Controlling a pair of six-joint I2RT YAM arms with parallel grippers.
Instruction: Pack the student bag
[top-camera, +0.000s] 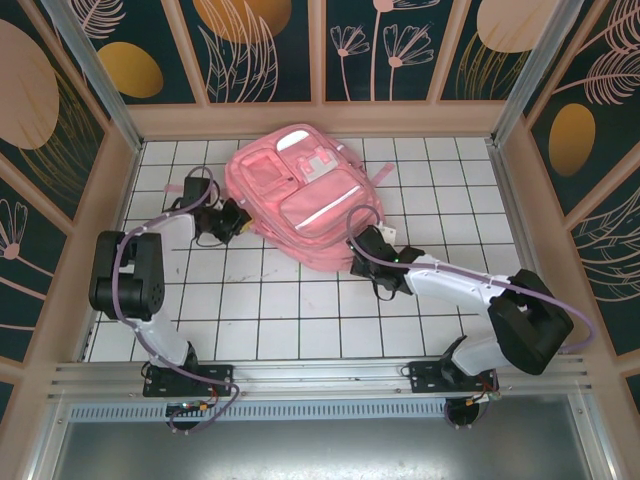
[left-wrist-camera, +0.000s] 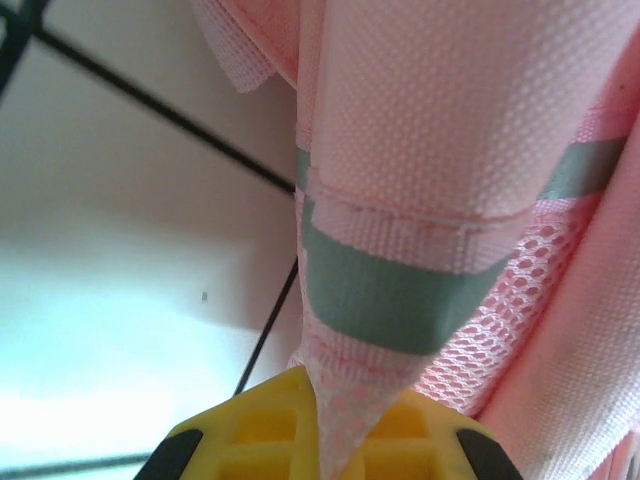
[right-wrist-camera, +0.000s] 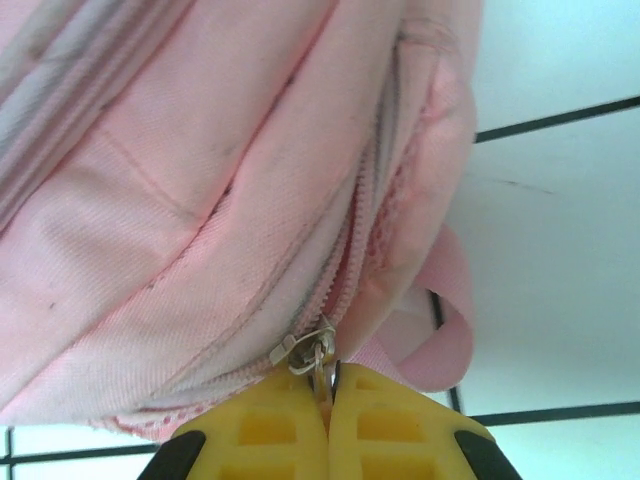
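Pink backpack (top-camera: 305, 195) flat on gridded desk (top-camera: 300, 320), far centre, front pockets up. Left pincer (left-wrist-camera: 340, 405) closed tight on a fold of pink fabric at backpack's left edge, just below a grey strip (left-wrist-camera: 390, 290) and mesh. Right pincer (right-wrist-camera: 330, 390) clamped on metal zipper pull (right-wrist-camera: 318, 355) at lower right edge, next to pink strap loop (right-wrist-camera: 445, 340).

You have the pink student bag (top-camera: 305, 195) lying flat, front pockets and pale strips up, far-centre on the table (top-camera: 260, 320).
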